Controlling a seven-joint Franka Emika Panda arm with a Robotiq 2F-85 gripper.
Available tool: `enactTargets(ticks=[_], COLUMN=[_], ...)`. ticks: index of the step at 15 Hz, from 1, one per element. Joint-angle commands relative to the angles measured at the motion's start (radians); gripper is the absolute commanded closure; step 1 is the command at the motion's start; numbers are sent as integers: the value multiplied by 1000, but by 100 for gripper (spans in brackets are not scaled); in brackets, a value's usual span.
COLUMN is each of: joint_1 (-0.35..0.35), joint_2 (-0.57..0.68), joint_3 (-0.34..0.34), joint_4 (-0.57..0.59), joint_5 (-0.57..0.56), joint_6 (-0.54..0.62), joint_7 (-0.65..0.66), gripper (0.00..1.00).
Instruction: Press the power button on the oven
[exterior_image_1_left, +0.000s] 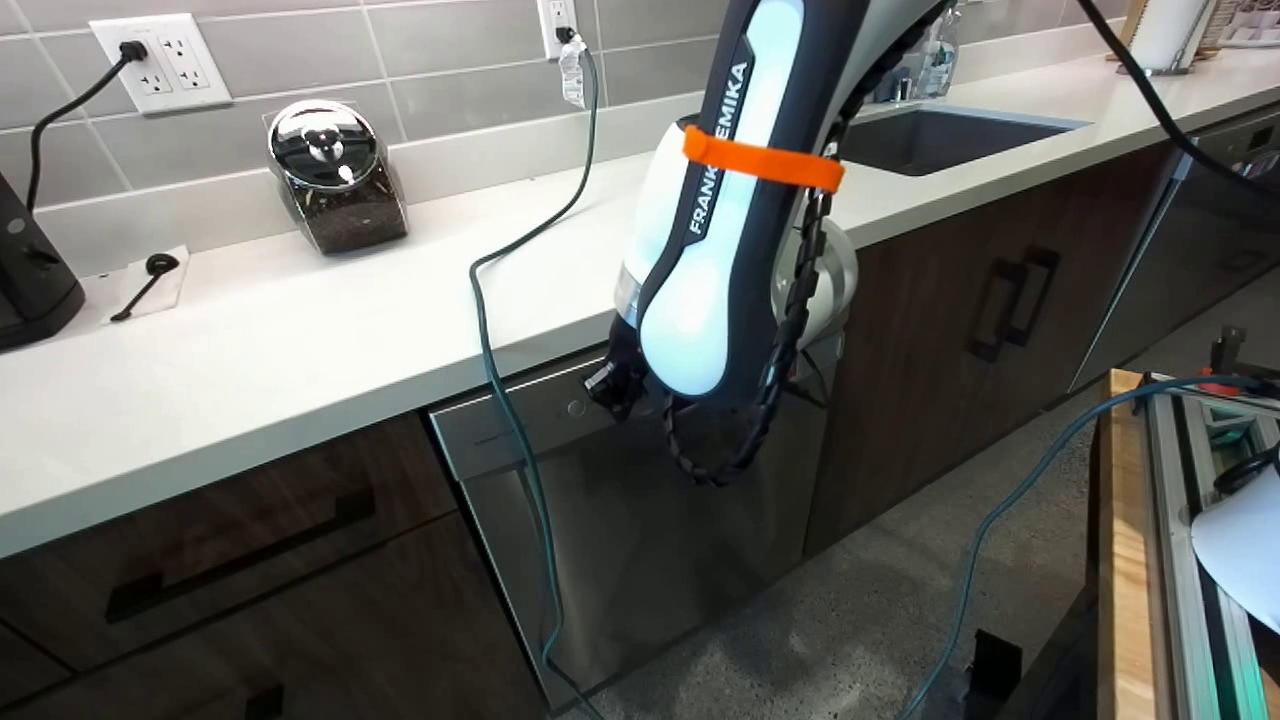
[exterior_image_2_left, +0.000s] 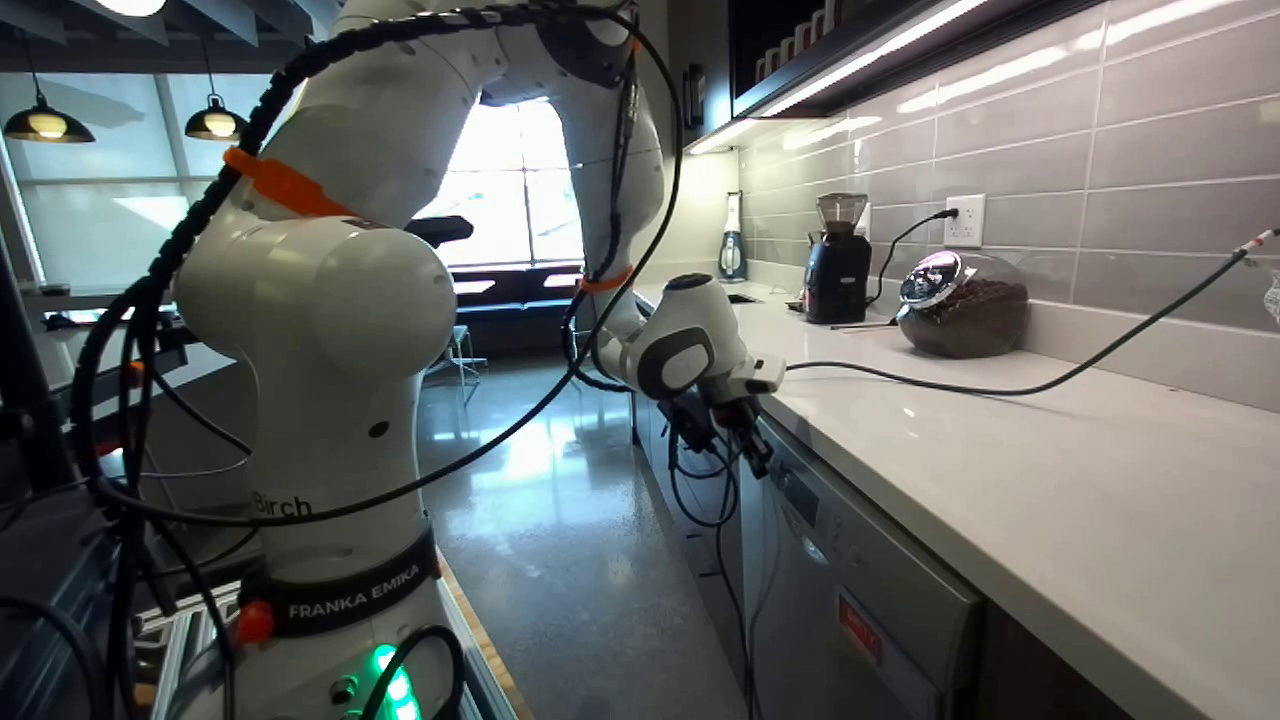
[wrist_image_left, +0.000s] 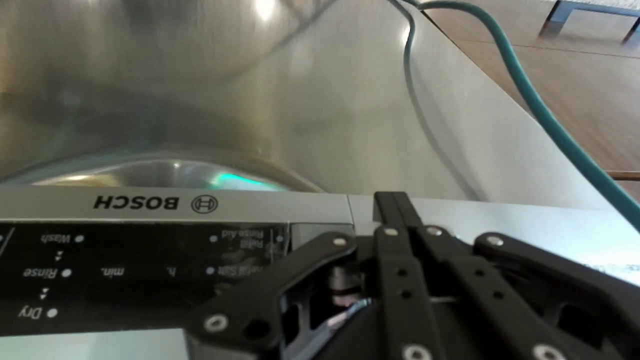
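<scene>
Clenched gripper before the control strip of a dishwasher

The dishwasher (exterior_image_1_left: 650, 560), called an oven in the task, is built in beneath a white counter (exterior_image_1_left: 330, 320), between wooden drawers (exterior_image_1_left: 250, 490) and wooden cabinet doors (exterior_image_1_left: 920, 400). Its front is of brushed steel and, in an exterior view, bears a red sticker (exterior_image_2_left: 860, 625). In both exterior views the arm (exterior_image_2_left: 320, 300) bends down in front of the counter's edge, its gripper (wrist_image_left: 392, 200) near the upper part of the dishwasher. In the wrist view the two fingers are clenched side by side and cover part of the control strip (wrist_image_left: 300, 207), to the right of a dark display (wrist_image_left: 150, 300). The lettering, upside down, includes Bosch, Wash, Rinse and Dry. Whether the fingertips touch the strip cannot be told. In an exterior view a small round spot (exterior_image_1_left: 576, 408) on the strip lies just beside the gripper. A cable (exterior_image_1_left: 483, 310) hangs over the counter's edge and down the steel front. A jar (exterior_image_1_left: 350, 210) with a shiny lid stands near the wall.
</scene>
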Motion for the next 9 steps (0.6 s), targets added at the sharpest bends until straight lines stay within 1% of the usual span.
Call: enactTargets(ticks=[1,7,9], joint_1=[5,19,39], joint_2=[31,36,41], joint_3=[-5,-19,-40], joint_4=[19,18,17], joint_5=[-4,2,13], joint_6=[38,47,61], joint_7=[18,17,20], gripper=[100,100,100])
